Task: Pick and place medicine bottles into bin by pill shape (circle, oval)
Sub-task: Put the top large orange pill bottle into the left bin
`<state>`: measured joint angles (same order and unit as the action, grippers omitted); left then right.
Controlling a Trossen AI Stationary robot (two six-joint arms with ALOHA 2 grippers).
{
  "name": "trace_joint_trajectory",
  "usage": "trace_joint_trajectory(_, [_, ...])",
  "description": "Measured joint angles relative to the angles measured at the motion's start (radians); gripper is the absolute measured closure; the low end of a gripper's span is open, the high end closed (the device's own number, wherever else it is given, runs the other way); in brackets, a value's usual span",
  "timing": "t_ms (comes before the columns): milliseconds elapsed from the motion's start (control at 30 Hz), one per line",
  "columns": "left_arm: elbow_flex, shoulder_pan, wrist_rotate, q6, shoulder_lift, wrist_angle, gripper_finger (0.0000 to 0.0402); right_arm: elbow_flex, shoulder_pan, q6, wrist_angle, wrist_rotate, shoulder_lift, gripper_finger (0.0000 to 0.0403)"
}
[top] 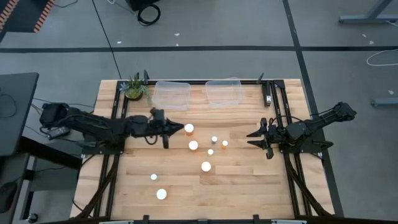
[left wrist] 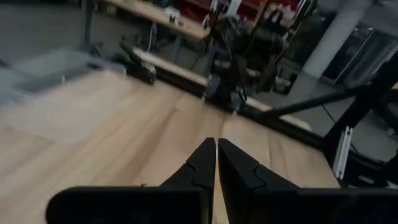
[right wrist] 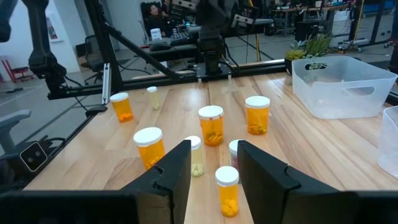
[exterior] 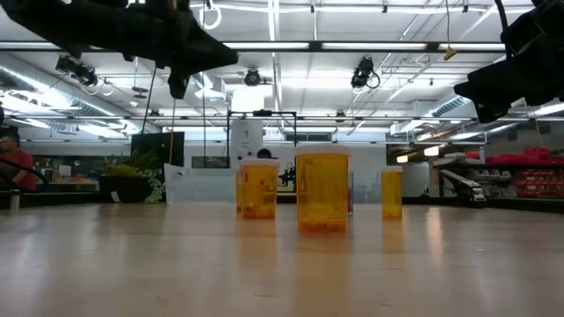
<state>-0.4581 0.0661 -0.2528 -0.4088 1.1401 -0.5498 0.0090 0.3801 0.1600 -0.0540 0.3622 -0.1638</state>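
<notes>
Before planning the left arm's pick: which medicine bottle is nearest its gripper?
The white-capped orange bottle just off the left gripper tips; the other bottles sit farther away.

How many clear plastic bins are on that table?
2: the left bin beside the potted plant, the right bin next to it, both along the table's far edge. None seems hidden.

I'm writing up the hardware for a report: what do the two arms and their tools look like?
Both arms are dark, nearly black, built of chunky jointed segments. The left tool tapers to two slim, pointed fingers with notched inner edges. The right tool carries two similarly slim, pointed black fingers with angular, stepped profiles. No coloured markings show on either.
</notes>
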Motion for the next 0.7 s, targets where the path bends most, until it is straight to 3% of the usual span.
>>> trace_joint_trajectory(367, [-0.300,-0.034,0.034,-0.052,0.150,0.565,0.0354,0.000,0.000,0.000,0.000,0.000,0.000,0.0265])
trace_joint_trajectory(533, [-0.430,-0.065,0.038,-0.055,0.221,0.830,0.0308,0.000,0.000,0.000,0.000,0.000,0.000,0.0265])
trace_joint_trajectory(700, [-0.532,-0.103,0.111,-0.052,0.296,1.032,0.0246,0.000,0.000,0.000,0.000,0.000,0.000,0.0265])
